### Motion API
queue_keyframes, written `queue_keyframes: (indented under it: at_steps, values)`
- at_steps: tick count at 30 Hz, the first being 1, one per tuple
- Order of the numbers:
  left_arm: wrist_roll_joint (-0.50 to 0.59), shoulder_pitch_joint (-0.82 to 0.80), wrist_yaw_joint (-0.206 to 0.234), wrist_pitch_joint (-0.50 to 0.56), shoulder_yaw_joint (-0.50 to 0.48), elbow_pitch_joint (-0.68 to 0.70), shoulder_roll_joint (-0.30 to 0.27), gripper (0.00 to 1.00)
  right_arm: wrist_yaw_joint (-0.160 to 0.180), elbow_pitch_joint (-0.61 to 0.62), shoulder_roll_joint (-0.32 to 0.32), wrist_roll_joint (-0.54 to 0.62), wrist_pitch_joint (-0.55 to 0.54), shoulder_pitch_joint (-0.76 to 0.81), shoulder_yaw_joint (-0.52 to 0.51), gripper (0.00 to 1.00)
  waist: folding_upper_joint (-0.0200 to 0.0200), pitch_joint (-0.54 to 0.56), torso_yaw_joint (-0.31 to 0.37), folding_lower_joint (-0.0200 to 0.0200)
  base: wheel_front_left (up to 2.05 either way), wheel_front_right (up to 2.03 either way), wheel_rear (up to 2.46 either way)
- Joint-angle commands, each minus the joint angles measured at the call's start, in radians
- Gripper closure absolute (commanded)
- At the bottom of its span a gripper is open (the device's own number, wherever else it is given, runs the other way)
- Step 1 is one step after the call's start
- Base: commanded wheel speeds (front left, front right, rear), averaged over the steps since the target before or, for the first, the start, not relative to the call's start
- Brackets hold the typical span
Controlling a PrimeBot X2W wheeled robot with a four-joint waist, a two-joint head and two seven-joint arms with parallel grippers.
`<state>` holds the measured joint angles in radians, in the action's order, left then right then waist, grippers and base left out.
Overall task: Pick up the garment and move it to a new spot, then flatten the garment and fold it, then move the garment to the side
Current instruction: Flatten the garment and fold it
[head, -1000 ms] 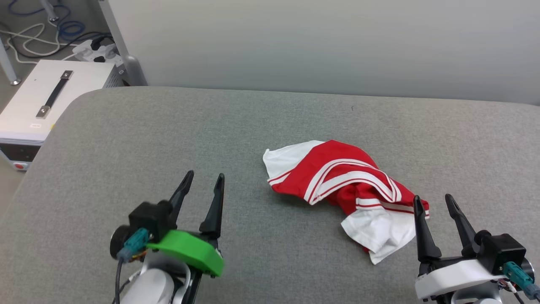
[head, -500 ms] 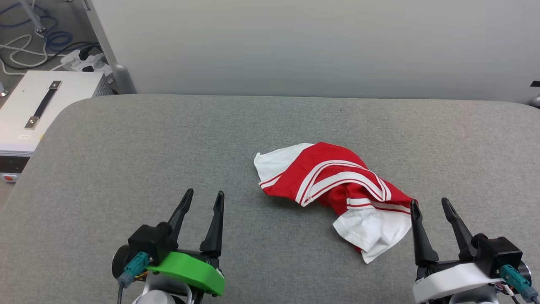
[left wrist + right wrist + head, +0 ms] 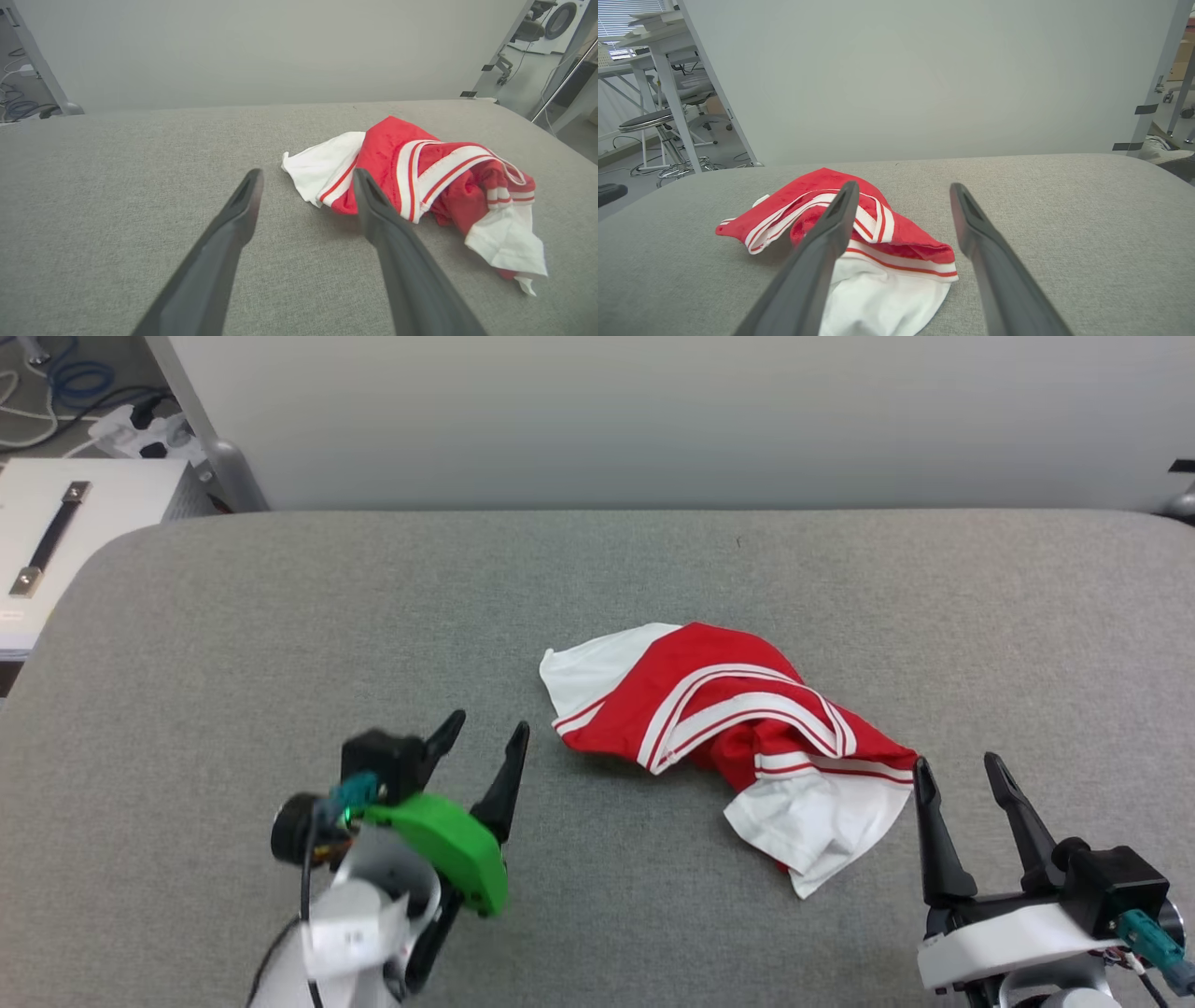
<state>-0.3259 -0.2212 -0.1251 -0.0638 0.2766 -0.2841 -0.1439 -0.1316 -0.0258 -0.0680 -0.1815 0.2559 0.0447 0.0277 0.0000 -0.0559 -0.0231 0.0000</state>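
Head view: the shirt lies crumpled on the grey table, nearer my right pincer than my left pincer. Left wrist view: my left pincer gapes wide, empty. Right wrist view: my right pincer gapes too, holding nothing.

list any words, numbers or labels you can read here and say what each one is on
No text here can be read.
Sticker on the white box beside the table: too small to read.
Small mark on the left forearm: blurred, unreadable.
Garment: stripes and plain cloth, no letters or numbers on the sides that face the cameras.
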Motion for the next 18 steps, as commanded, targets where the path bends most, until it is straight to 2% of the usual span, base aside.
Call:
queue_keyframes:
  at_steps: [1, 8, 10, 14, 18]
  values:
    - [-0.022, -0.061, -0.004, 0.068, 0.005, -0.009, -0.012, 0.0, 0.001, 0.01, 0.0, 0.0, 0.006, -0.02, -0.003, 0.0, 0.0, -0.049, 0.026, 0.0, 0.0, 0.0, 0.0]
    - [-0.144, -0.319, -0.005, 0.538, 0.064, -0.077, -0.061, 0.0, 0.001, 0.032, 0.0, 0.005, 0.006, -0.066, 0.013, 0.0, 0.0, -0.14, 0.08, 0.0, 0.0, 0.0, 0.0]
    - [-0.18, -0.377, -0.005, 0.636, 0.065, -0.107, -0.074, 0.0, 0.001, 0.036, 0.001, 0.003, 0.006, -0.08, 0.018, 0.0, 0.0, -0.161, 0.098, 0.0, 0.0, 0.0, 0.0]
    - [-0.225, -0.463, -0.005, 0.763, 0.058, -0.176, -0.092, 0.0, 0.001, 0.039, 0.005, -0.002, 0.006, -0.103, 0.031, 0.0, 0.0, -0.2, 0.134, 0.0, 0.0, 0.0, 0.0]
    - [-0.245, -0.523, -0.003, 0.82, 0.051, -0.235, -0.105, 0.0, 0.001, 0.04, 0.01, -0.006, 0.006, -0.12, 0.04, 0.0, 0.0, -0.233, 0.161, 0.0, 0.0, 0.0, 0.0]
